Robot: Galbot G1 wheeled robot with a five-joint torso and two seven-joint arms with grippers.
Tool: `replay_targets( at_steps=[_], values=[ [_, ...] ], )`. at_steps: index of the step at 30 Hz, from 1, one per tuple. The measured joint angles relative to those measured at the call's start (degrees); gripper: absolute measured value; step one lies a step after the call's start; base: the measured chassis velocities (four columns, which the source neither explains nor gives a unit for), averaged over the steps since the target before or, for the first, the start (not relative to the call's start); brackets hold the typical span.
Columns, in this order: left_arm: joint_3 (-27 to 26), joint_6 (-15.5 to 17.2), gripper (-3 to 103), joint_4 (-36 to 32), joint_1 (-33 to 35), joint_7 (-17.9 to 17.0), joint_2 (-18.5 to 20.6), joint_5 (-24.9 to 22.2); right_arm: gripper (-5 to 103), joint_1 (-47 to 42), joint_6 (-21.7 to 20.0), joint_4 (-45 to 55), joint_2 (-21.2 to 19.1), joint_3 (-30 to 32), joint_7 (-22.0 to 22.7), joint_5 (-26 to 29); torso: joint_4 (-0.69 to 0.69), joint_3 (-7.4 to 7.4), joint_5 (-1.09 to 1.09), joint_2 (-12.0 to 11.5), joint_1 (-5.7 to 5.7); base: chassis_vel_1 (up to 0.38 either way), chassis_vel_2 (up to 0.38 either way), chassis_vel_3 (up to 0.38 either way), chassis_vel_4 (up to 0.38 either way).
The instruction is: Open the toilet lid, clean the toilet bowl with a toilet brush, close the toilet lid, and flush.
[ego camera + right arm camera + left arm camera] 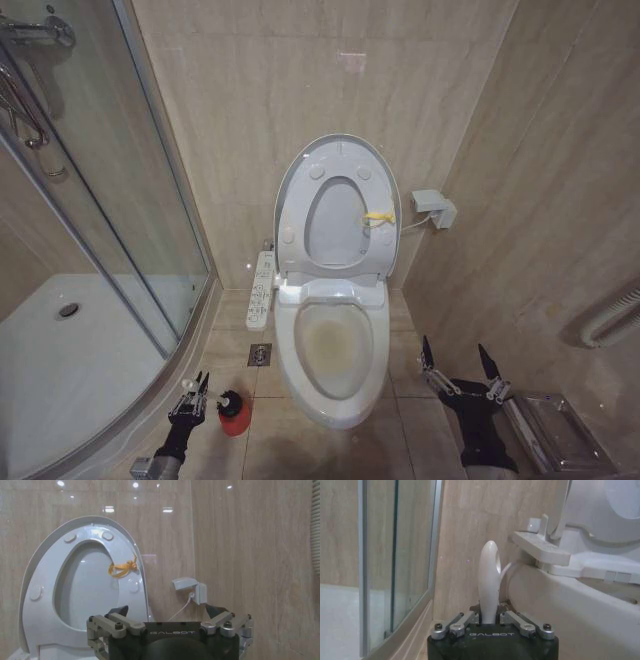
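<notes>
White plastic lid (332, 205) stands raised against the back wall, seat ring up with it, a yellow tie (378, 217) looped on the ring's edge. Step one looks done: bowl (335, 350) is exposed, its basin stained yellowish-brown, free for scrubbing.

Brush (489, 581): the handle, with an eyelet at its tip, sits pinched between the left gripper's (489, 619) fingers in the left wrist view. In the head view the left gripper (192, 392) is low on the floor just beside the red holder (235, 415), between the shower's curved edge and the bowl's left flank. Dark bristle head appears to be just above the holder's mouth, so the brush is judged gripped and about to be lowered in. Grip is low on the handle, probably for steadier control while scrubbing.

Right gripper (460, 368) hovers off the bowl's right flank, jaws spread, holding nothing; it faces the lid, probably parked clear of the bowl, within reach for closing.
</notes>
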Motion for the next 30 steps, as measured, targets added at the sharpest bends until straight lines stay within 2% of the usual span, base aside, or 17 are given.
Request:
replay_targets(
  at_steps=[13, 19, 22, 24, 27, 30],
  values=[
    [1.82, -1.15, 17, 6.28, -3.37, 1.94, 0.48, -1.80, 100, 0.00, 0.00, 0.00, 0.00, 0.00, 0.00, 0.00, 0.00, 0.00, 0.00, 0.00, 0.00, 0.000, 0.000, 0.000, 0.000],
    [2.87, -2.59, 17, 12.22, -6.90, 4.39, 0.97, -2.31, 100, 0.00, 0.00, 0.00, 0.00, 0.00, 0.00, 0.00, -0.01, 0.00, -0.01, 0.00, 0.00, 0.000, 0.000, 0.000, 0.000],
    [3.73, -3.73, 17, 18.22, -10.54, 7.45, 0.96, -2.57, 100, 0.00, 0.00, 0.00, 0.00, 0.00, 0.00, 0.00, -0.01, 0.00, -0.01, 0.00, 0.00, 0.000, 0.000, 0.000, 0.000],
    [3.82, -3.76, 17, 18.81, -10.92, 7.61, 0.89, -2.64, 100, 0.00, 0.00, 0.00, 0.00, 0.00, 0.00, 0.00, -0.01, 0.00, -0.01, 0.00, 0.00, 0.000, 0.000, 0.000, 0.000],
    [4.45, -4.21, 17, 23.37, -14.09, 9.54, 0.26, -3.29, 100, 0.00, 0.00, 0.00, 0.00, 0.00, 0.00, 0.00, 0.00, 0.00, -0.01, 0.00, 0.00, 0.000, 0.000, 0.000, 0.000],
    [4.84, -4.44, 17, 25.03, -15.37, 11.24, 0.02, -3.76, 100, 0.00, 0.00, 0.00, 0.00, 0.00, 0.00, 0.00, -0.01, 0.00, 0.00, 0.00, 0.00, 0.000, 0.000, 0.000, 0.000]
  ],
)
